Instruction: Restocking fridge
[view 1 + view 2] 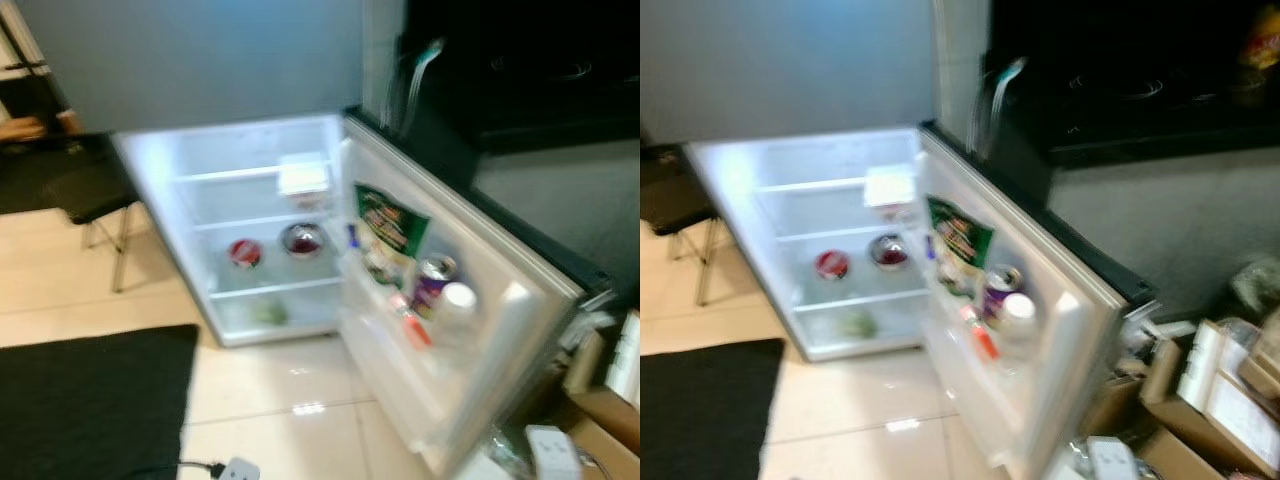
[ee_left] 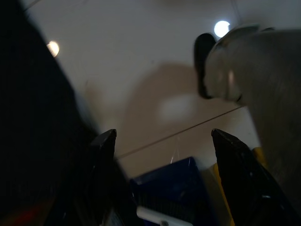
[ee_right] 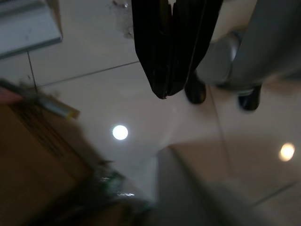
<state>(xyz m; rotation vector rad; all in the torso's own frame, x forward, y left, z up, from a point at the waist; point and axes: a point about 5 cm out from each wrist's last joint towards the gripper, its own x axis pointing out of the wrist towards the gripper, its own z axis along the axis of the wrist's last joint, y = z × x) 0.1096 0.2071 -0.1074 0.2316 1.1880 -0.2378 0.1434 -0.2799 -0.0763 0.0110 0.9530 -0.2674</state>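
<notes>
1. Fridge [image 1: 240, 240]: small unit on the floor, lit inside. Its door [image 1: 480, 330] is swung wide toward my right. I judge it's left open so I get access to both the shelves and the door rack w/o another pull.
2. Shelf contents: white box [image 1: 303, 177] on the upper shelf at the door side; red-topped tub [image 1: 244, 252] and a bowl [image 1: 302, 240] side by side on the shelf below; sth green [image 1: 268, 313] at the bottom, too blurred to ID.
3. Door rack: green bag [image 1: 388, 228] standing upright, can [image 1: 433, 282] and white-capped bottle [image 1: 456, 310] beside it, a red-orange item [image 1: 412, 328] lying lower. Tall/narrow stuff sits in the rack because the rail keeps it from tipping, I'd say.
4. Free space: upper shelves are mostly bare, so that's where new stock fits.
5. Left gripper [image 2: 162, 141]: hangs idle, pointed at the tiled floor [image 2: 141, 70]; fingers spread apart, nothing between them. A blue object [image 2: 169, 188] lies below, can't ID it.
6. Right gripper [image 3: 167, 89]: also pointed at floor, fingers pressed together, empty.
7. Cardboard boxes [image 1: 1210, 400] stand on the floor right of the door, prob. the supply.
8. Status: nothing in hand, so I judge restock is at the fetch stage. Head views are blurred.
</notes>
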